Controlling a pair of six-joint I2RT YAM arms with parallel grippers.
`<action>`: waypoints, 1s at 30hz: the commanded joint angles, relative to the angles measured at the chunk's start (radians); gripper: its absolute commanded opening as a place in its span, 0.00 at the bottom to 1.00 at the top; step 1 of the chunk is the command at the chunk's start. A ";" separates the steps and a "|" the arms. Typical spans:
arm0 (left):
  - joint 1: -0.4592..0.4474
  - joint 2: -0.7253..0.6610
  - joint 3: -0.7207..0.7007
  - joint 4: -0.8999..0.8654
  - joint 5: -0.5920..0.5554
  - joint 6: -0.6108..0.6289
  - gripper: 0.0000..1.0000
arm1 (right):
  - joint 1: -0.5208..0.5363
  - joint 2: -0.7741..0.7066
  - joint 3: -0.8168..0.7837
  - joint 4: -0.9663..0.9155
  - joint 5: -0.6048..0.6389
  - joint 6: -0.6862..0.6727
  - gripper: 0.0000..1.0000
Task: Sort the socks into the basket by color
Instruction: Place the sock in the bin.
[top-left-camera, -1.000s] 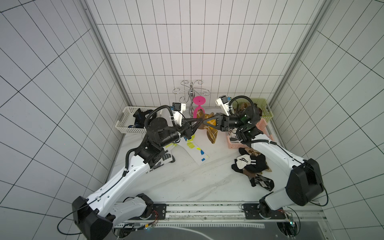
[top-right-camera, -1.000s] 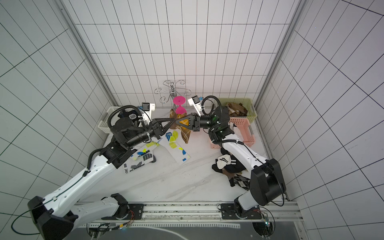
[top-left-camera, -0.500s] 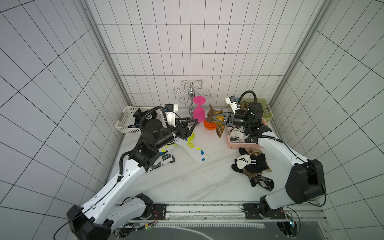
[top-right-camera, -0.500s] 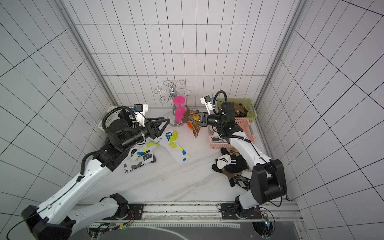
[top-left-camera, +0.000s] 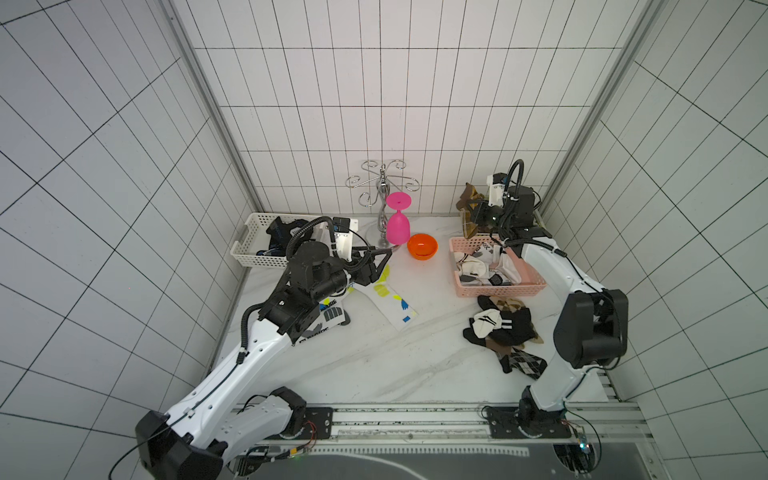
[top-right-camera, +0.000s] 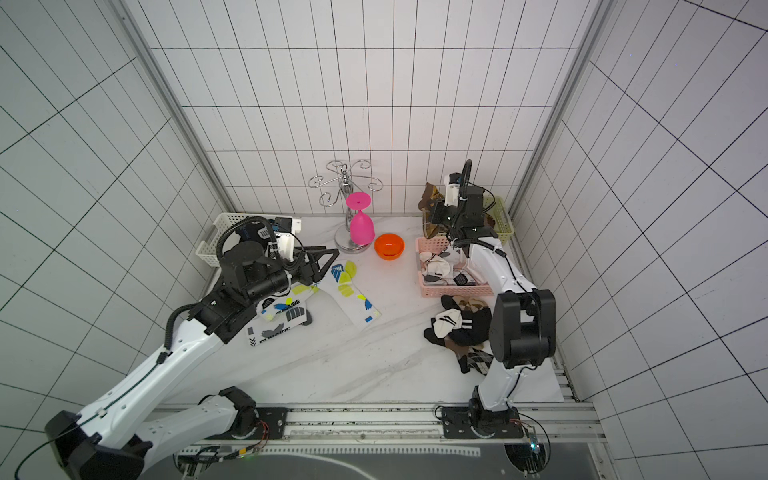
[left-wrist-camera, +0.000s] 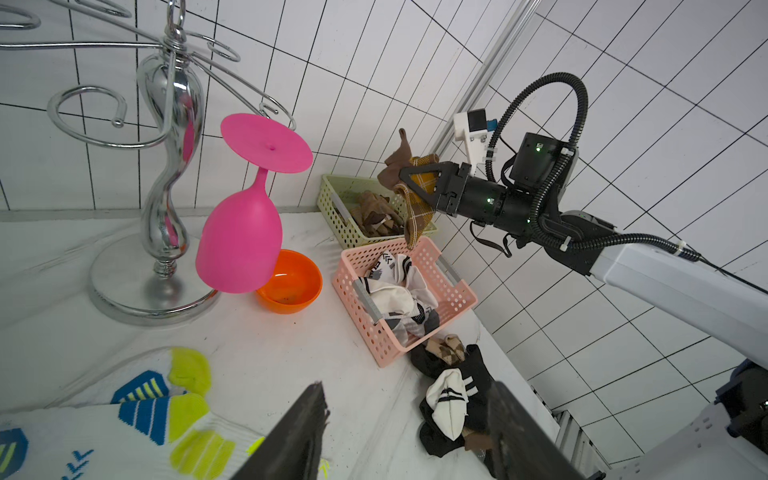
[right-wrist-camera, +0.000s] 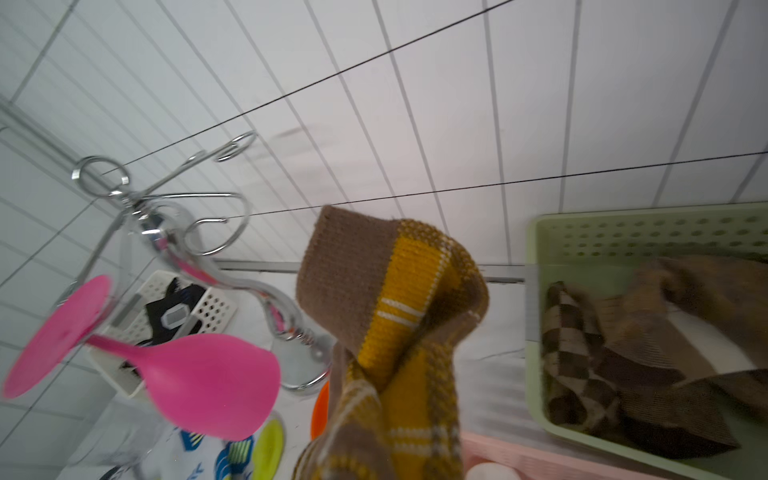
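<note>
The brown and yellow checked sock (right-wrist-camera: 395, 332) is clamped in the right gripper (left-wrist-camera: 411, 185), which is closed firmly on a fold of it. It is held in the air beside the green basket (left-wrist-camera: 332, 203), where other brown socks already lie. Its loose end hangs down towards the pink basket (left-wrist-camera: 374, 332), in which white socks are kept.

The main danger is judged to be a release that comes too early. If the sock is let go here, it is likely to fall into the pink basket or across its rim, and the colours are then mixed. The hanging end can also be caught on a basket wall during the move, so that the light basket is dragged or tipped. Because only a fold is gripped, it is possible that the fabric slips out on the way.

The left gripper (left-wrist-camera: 405, 399) is spread wide and holds nothing. It hovers above the white socks with yellow and blue prints (top-left-camera: 390, 297) on the worktop, near the metal rack (top-left-camera: 380, 195) and the pink glass (top-left-camera: 397, 226). If it is brought down carelessly, the glass or the orange bowl (top-left-camera: 422, 246) can be knocked. Two overlapping socks may be taken together. The mixed pile (top-left-camera: 503, 328) near the right arm is not yet sorted.
</note>
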 joint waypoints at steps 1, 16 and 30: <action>0.010 -0.016 -0.019 -0.014 -0.005 0.016 0.63 | -0.035 0.076 0.132 0.121 0.202 -0.096 0.00; 0.038 0.055 -0.032 0.034 -0.018 -0.019 0.63 | -0.118 0.423 0.281 0.571 0.493 -0.226 0.00; 0.068 0.248 0.031 0.110 0.037 -0.043 0.63 | -0.224 0.699 0.580 0.426 0.460 -0.192 0.00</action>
